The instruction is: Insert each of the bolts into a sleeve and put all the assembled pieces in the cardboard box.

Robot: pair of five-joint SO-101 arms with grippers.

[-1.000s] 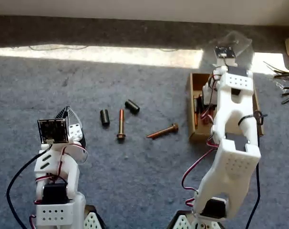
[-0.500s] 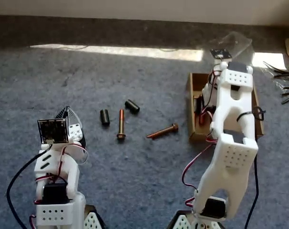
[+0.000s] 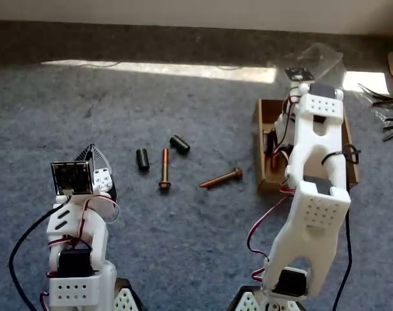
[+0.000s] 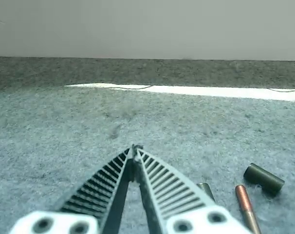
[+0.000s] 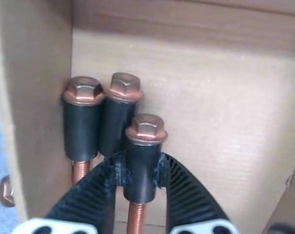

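The cardboard box [image 5: 225, 97] holds two sleeved bolts [image 5: 101, 122] lying side by side against its wall. My right gripper [image 5: 140, 165] is down inside the box, shut on the black sleeve of a third sleeved bolt [image 5: 146, 130]. From above, the right arm [image 3: 316, 149] covers most of the box [image 3: 258, 123]. On the carpet lie two bare copper bolts [image 3: 164, 167] [image 3: 220, 178] and two black sleeves [image 3: 142, 159] [image 3: 179, 144]. My left gripper [image 4: 135, 151] is shut and empty, held well above the carpet, short of a sleeve [image 4: 263, 178] and a bolt [image 4: 246, 207].
Grey carpet runs to a wall at the back, crossed by a strip of sunlight [image 3: 157, 70]. Clear plastic wrap [image 3: 320, 55] and some dark cables [image 3: 388, 97] lie behind and to the right of the box.
The right arm has shifted slightly farther over the box and then held still. The left arm and the loose parts have not moved.
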